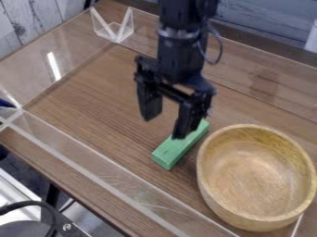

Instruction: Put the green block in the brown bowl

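Note:
The green block (177,149) lies flat on the wooden table, angled, just left of the brown bowl (258,176). My gripper (169,111) hangs pointing down right above the block's far end, its two black fingers (147,100) spread wide apart and open, with nothing between them. The right finger partly hides the block's upper end. Nothing lies inside the bowl, which sits at the lower right.
A clear acrylic wall (74,153) runs along the table's front-left edge. A small clear bracket (111,25) stands at the back left. Bare wood table (87,93) spreads to the left of the block.

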### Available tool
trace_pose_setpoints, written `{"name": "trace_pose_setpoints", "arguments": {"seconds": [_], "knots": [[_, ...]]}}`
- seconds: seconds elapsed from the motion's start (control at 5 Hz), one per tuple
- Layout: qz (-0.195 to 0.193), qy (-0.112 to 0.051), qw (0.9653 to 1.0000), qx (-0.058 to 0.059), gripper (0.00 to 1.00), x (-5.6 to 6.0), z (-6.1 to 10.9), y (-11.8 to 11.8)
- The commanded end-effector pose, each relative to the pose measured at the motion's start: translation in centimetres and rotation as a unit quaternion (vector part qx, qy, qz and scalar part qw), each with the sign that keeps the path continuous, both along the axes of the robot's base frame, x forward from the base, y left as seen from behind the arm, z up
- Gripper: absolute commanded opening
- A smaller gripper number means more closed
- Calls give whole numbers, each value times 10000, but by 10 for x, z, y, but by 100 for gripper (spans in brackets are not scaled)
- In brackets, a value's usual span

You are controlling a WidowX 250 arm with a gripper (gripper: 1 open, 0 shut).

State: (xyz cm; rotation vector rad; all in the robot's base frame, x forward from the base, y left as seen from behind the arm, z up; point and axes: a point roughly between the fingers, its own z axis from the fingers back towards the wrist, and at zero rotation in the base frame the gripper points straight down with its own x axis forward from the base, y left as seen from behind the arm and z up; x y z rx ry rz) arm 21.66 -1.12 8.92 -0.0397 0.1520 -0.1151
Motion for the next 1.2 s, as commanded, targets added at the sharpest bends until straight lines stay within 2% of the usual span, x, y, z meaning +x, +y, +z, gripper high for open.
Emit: {"name": "trace_pose_setpoints", "arguments": {"seconds": [0.0, 0.4, 0.6, 1.0], "knots": [[-109, -495, 9986, -159, 100, 4, -7, -1], [-363, -356, 9986, 128, 100, 11, -30, 6], [-427, -331, 9983, 196, 100, 14, -34, 8], [-369, -62, 9987, 351, 100, 25, -34, 4]]}}
